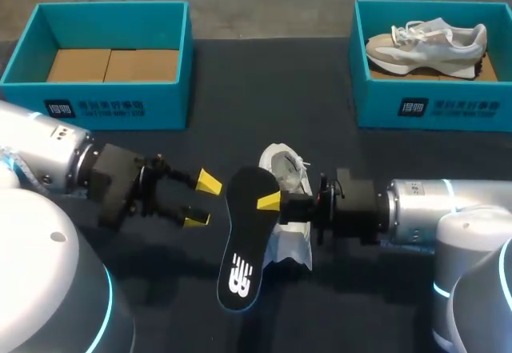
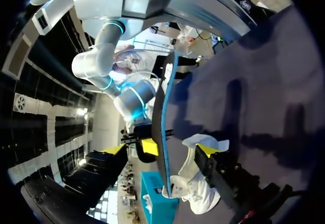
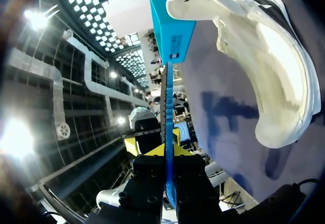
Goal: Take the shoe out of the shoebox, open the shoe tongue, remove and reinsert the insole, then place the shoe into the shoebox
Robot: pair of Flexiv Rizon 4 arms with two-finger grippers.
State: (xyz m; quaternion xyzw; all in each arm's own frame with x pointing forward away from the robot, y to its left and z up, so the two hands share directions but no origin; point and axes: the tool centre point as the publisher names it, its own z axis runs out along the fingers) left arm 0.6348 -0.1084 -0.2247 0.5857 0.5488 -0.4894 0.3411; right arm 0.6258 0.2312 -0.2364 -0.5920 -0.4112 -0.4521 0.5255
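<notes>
Insole (image 1: 244, 237): matt black face, foam-like, thin blue edge. Shoe (image 1: 290, 173): white cloth mesh, smooth cream lining. Left shoebox (image 1: 112, 101): matt teal cardboard, brown card floor. Table (image 1: 240, 89): dark, matt. Right arm (image 1: 424, 213): satin silver metal, glossy white joint cover

A dark, matte table (image 1: 240, 89) lies under even light, with soft shadows across its surface.
</notes>
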